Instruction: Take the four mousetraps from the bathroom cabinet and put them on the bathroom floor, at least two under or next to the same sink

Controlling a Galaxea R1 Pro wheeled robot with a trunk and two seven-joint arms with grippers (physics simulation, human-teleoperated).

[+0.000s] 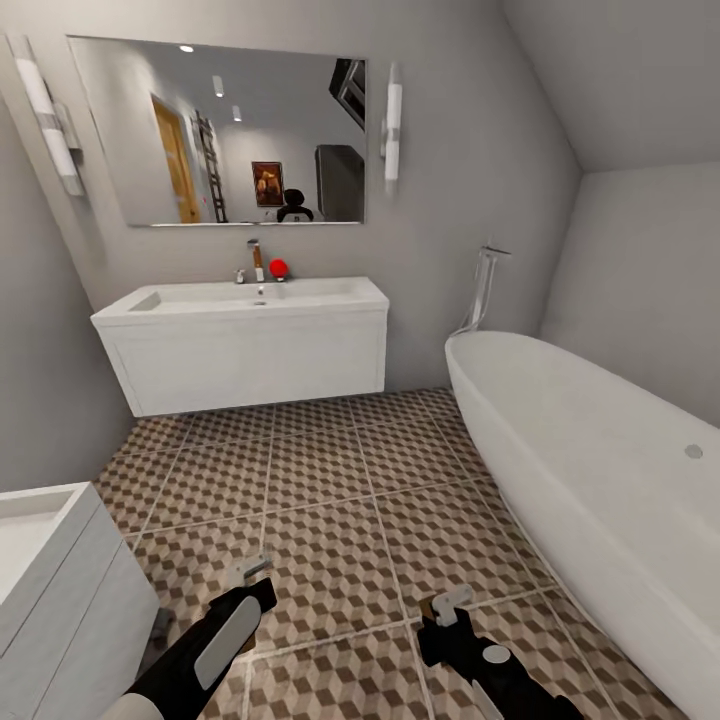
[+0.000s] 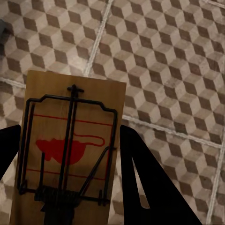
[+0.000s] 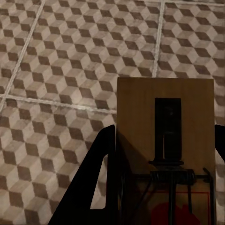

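In the left wrist view a tan wooden mousetrap (image 2: 70, 154) with a dark wire frame and a red mark sits between the black fingers (image 2: 150, 187) of my left gripper (image 2: 68, 164), which is shut on it. My right gripper (image 3: 161, 178) is likewise shut on a second mousetrap (image 3: 164, 145). Both hang above the cube-patterned bathroom floor (image 1: 330, 500). From the head, the left gripper (image 1: 250, 572) and right gripper (image 1: 447, 604) are low in the picture. The white sink (image 1: 250, 297) on its floating vanity stands ahead against the wall. The cabinet is in view.
A white oval bathtub (image 1: 590, 470) takes up the right side. Another white vanity unit (image 1: 60, 590) stands close at the left. A mirror (image 1: 220, 135) hangs over the sink, and a red object (image 1: 278, 267) sits by the faucet.
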